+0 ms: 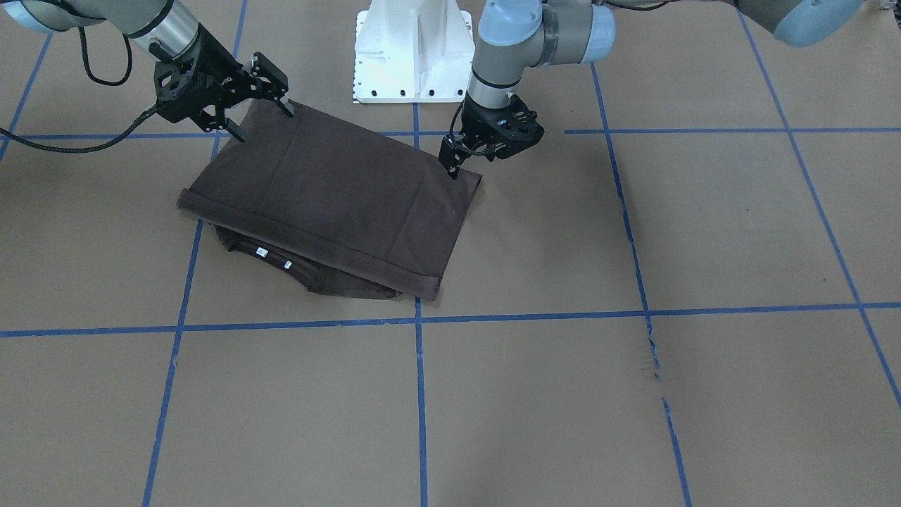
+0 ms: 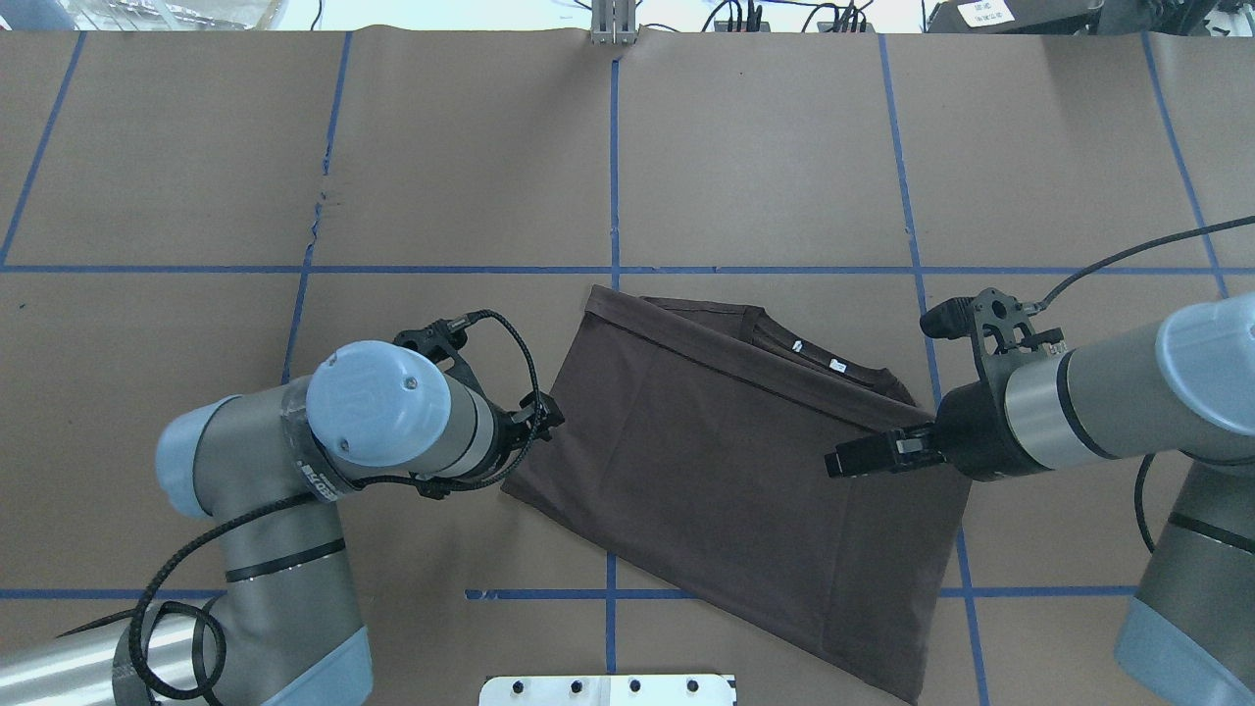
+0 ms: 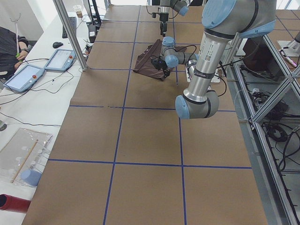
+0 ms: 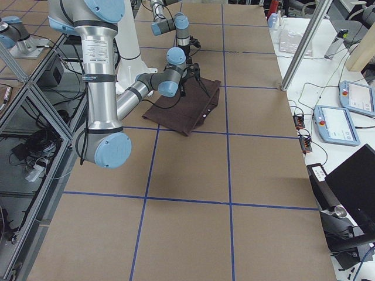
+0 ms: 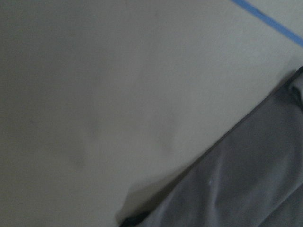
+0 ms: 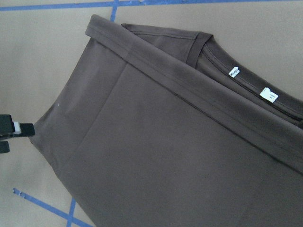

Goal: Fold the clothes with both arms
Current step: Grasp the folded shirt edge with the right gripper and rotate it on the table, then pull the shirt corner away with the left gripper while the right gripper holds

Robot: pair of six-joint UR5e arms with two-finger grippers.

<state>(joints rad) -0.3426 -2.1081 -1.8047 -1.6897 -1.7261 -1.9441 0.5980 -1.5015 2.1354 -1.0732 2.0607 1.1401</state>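
Observation:
The dark brown T-shirt (image 1: 338,197) lies folded into a rectangle on the brown table (image 2: 726,461). Its ribbed collar with white neck tags (image 1: 264,251) sticks out from under the folded layer (image 6: 234,72). My right gripper (image 1: 264,120) is open and hovers over the shirt's corner near the robot, holding nothing (image 2: 833,461). My left gripper (image 1: 468,165) looks open and sits just beside the shirt's other near corner (image 2: 544,417). One of its fingertips (image 6: 12,128) shows in the right wrist view. The left wrist view shows the shirt's edge (image 5: 246,189) flat on the table.
The white pedestal base (image 1: 412,56) stands just behind the shirt. Blue tape lines (image 1: 420,394) grid the brown paper, and one has a small tear (image 1: 651,352). Tablets (image 3: 23,77) and cables lie on the side bench beyond the table's far edge.

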